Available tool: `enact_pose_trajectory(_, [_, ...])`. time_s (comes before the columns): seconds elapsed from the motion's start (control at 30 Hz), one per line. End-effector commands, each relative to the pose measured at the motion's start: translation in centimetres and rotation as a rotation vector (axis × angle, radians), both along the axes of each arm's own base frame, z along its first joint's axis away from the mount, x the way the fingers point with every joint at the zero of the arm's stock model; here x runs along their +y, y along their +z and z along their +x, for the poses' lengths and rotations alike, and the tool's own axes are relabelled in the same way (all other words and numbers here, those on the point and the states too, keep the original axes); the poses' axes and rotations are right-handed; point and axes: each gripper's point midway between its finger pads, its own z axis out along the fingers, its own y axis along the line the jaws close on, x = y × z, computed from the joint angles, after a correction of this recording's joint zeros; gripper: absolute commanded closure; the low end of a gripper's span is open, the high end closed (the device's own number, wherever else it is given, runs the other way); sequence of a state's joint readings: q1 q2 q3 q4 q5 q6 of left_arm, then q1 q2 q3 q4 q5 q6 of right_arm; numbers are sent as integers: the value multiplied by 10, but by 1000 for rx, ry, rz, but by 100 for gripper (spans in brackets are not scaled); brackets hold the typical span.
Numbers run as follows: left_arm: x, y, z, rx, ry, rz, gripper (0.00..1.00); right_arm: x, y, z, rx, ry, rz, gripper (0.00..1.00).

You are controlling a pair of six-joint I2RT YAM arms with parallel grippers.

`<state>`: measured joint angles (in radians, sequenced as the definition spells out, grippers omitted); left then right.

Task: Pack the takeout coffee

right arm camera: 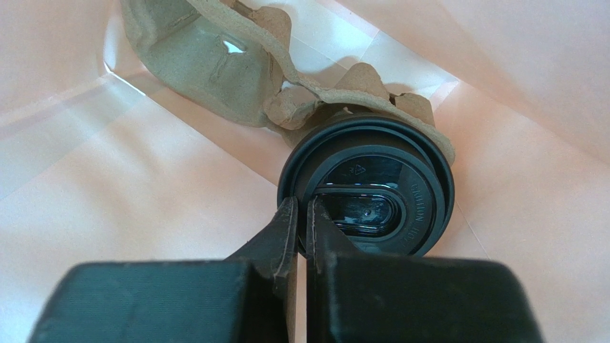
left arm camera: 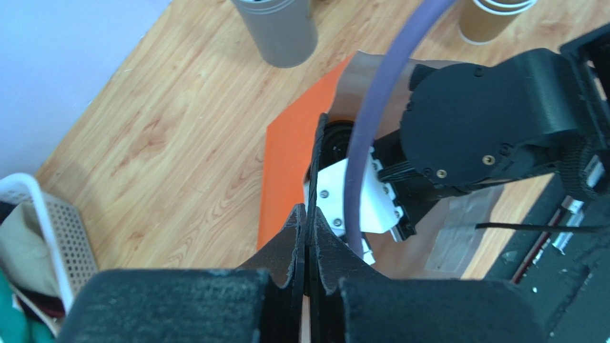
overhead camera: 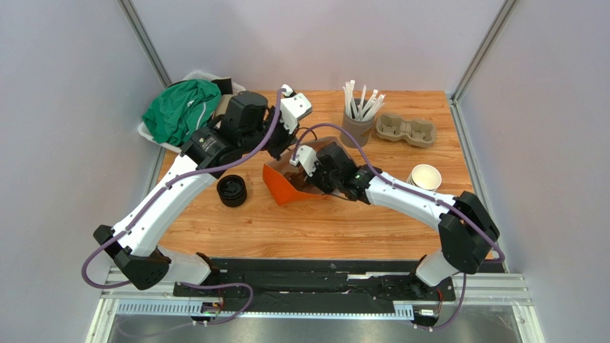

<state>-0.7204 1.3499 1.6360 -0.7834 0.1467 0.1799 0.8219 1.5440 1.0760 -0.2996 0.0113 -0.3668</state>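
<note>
The lid (right arm camera: 369, 193), on a cup hidden in the carrier (right arm camera: 215, 78), sits deep in the bag (overhead camera: 276, 184), straight ahead of the right fingers (right arm camera: 283, 229). These are pressed together at its near rim, and I cannot tell if they pinch it. The right arm reaches low into the upright bag's mouth, while the left fingers (left arm camera: 293, 236) pinch the bag's cord handle.

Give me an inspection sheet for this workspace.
Surface: wooden table.
Job's things: black lid, cup beneath hidden, sits in a carrier inside the orange bag.
Clutter: lid stack, straw cup, spare carrier, lidless cup, basket with green cloth.
Claws: left claw shut on the bag's cord handle; right claw shut at the lid's rim.
Cables: purple cable along each arm.
Surroundings: grey walls.
</note>
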Motion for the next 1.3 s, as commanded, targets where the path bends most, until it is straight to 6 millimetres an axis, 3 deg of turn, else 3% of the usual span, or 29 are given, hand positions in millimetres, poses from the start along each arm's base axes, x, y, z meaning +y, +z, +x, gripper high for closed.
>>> enact_pose_trajectory(0.0, [8, 30, 9, -94, 62, -29, 100, 2, 20, 2, -45, 25, 30, 100])
enact_pose_trajectory(0.1, [13, 39, 8, -124, 52, -11, 100, -4, 30, -3, -92, 72, 22, 100])
enact_pose_trajectory(0.27, [25, 69, 9, -223, 66, 9, 100, -9, 42, -23, -120, 187, 44, 100])
enact_pose_trajectory(0.4, [16, 83, -7, -235, -47, -15, 100, -9, 38, -18, -178, 203, 9, 100])
enact_pose_trajectory(0.5, [3, 77, -22, -193, -153, -25, 100, -8, 33, -6, -214, 186, -27, 100])
enact_pose_trajectory(0.63, [1, 59, -33, -183, -219, 49, 100, -13, 33, 11, -303, 115, -41, 100])
enact_pose_trajectory(0.67, [2, 57, -36, -195, -229, 69, 100, -18, 26, 12, -320, 102, -69, 100])
enact_pose_trajectory(0.9, [-1, 39, -54, -263, -296, 217, 100, -13, 30, 25, -451, 72, -86, 100])
enact_pose_trajectory(1.27, [-4, 21, -57, -244, -304, 249, 100, -20, 23, 27, -490, 36, -106, 100])
